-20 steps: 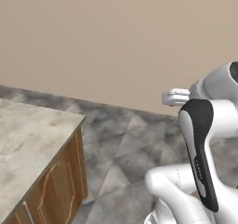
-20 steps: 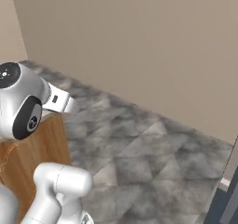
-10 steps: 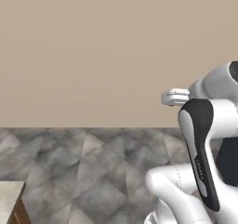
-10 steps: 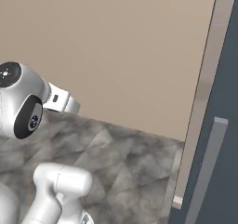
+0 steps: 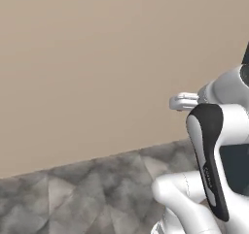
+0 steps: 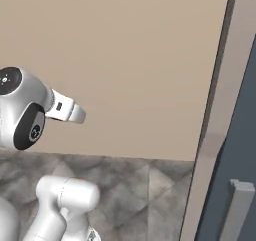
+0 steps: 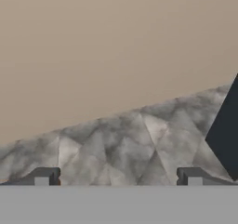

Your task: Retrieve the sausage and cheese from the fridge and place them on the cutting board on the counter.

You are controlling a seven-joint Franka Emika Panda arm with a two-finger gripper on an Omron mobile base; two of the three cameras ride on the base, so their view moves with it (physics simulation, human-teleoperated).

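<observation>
Over by the beige wall (image 5: 97,58), the white arm (image 5: 214,165) sits folded up w/ its elbow high; grey mottled tile floor (image 5: 87,194) runs along the wall's foot; in the hand view the pincer (image 7: 118,176) looks low across that floor (image 7: 121,144), its two dark tips set wide apart w/ nothing between them, so it's open & empty; a dark slanted edge, prob. the fridge (image 7: 228,130), cuts into the right of that view, standing on the floor just beside where wall & tiles meet. In the right base view the fridge (image 6: 235,150) stands at the far right: dark slate-grey door face, pale frame strip next to the wall, & the top of a light-grey vertical handle (image 6: 237,207) low down; door looks closed from here. The arm's round joint & a short white stub (image 6: 65,110) hang at left in that view, well apart from the fridge. Sausage, cheese & cutting board: can't tell where from these angles.
</observation>
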